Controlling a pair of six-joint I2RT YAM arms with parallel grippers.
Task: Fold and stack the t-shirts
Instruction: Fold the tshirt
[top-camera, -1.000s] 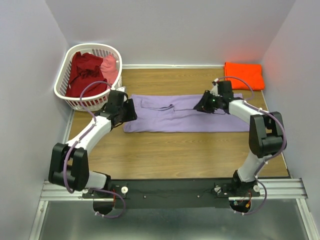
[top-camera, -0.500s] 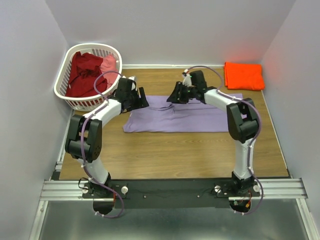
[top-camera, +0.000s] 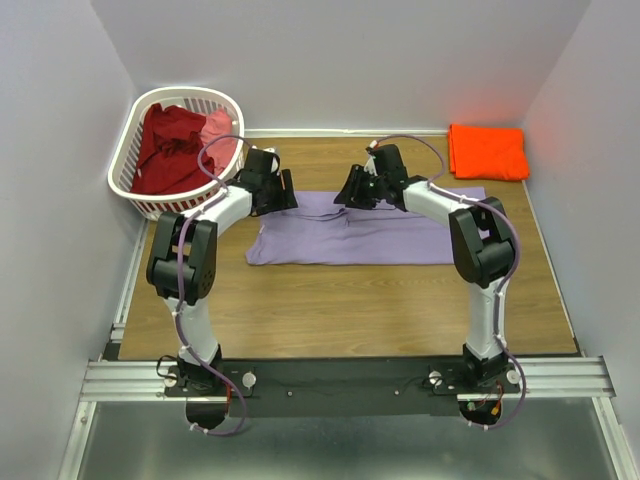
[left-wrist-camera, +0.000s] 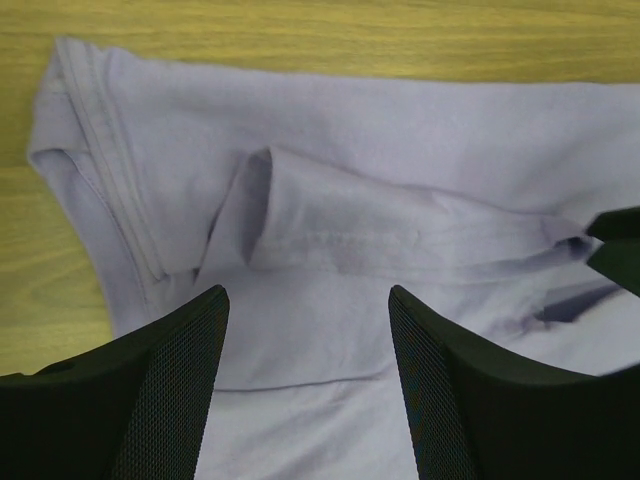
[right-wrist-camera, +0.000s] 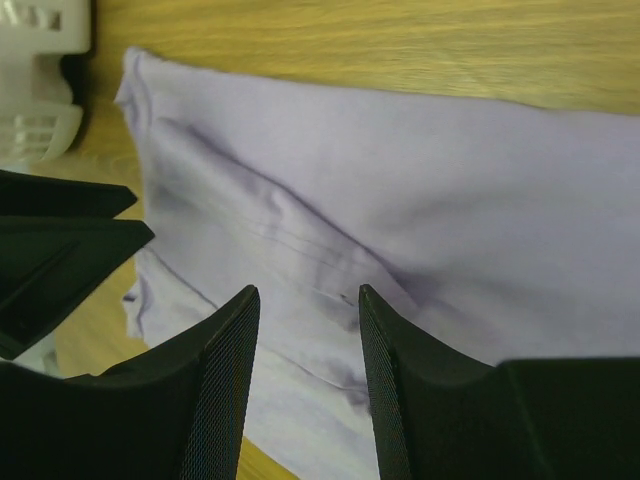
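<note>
The lavender-purple t-shirt (top-camera: 380, 232) lies folded into a long band across the table. Its folded sleeve shows in the left wrist view (left-wrist-camera: 330, 225), and it also shows in the right wrist view (right-wrist-camera: 400, 180). My left gripper (top-camera: 285, 192) is open and hovers over the shirt's far-left corner (left-wrist-camera: 306, 295). My right gripper (top-camera: 346, 192) is open, facing it over the far edge (right-wrist-camera: 307, 292). Both are empty. The orange t-shirt (top-camera: 488, 150) lies folded at the far right. The dark red t-shirt (top-camera: 168, 148) and the pink one (top-camera: 219, 127) are in the basket.
The white slotted laundry basket (top-camera: 128, 160) stands at the far left, close behind my left arm, and its corner shows in the right wrist view (right-wrist-camera: 40, 90). Grey walls close in the table on three sides.
The left gripper has swung from the shirt's left end up to its far-left corner. The right gripper has moved left along the far edge. The shirt has not moved.
</note>
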